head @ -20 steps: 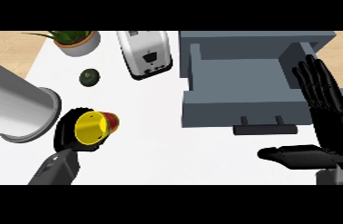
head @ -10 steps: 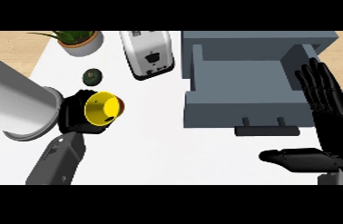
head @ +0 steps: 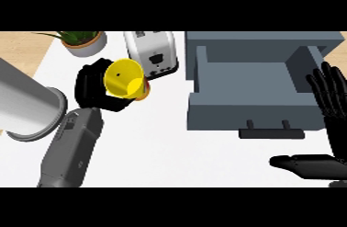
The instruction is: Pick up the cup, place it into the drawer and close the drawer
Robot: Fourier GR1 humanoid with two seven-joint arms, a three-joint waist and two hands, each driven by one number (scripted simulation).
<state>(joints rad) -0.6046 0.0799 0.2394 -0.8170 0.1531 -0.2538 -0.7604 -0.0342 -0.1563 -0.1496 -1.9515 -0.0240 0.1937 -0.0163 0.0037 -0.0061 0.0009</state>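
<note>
A yellow cup [head: 124, 78] with a red underside is held in my left hand [head: 95, 86], whose black fingers curl round it. The cup is lifted above the white counter [head: 156, 143], tilted so that its mouth faces up and left, just left of the white toaster. The grey drawer [head: 254, 90] stands open at the right, its handle [head: 272, 132] toward me, and shows nothing inside. My right hand [head: 328, 97] rests open at the right edge, fingers straight up beside the drawer's right wall, thumb pointing left below it.
A white toaster [head: 154, 53] stands at the back beside the cup. A potted plant [head: 82, 41] is at the back left. A large grey cylinder [head: 27, 106] lies at the left edge, next to my left forearm.
My left hand has lifted the cup and carried it away from me and to the right, toward the toaster. The small dark object is now hidden behind the hand. The right hand has not moved.
</note>
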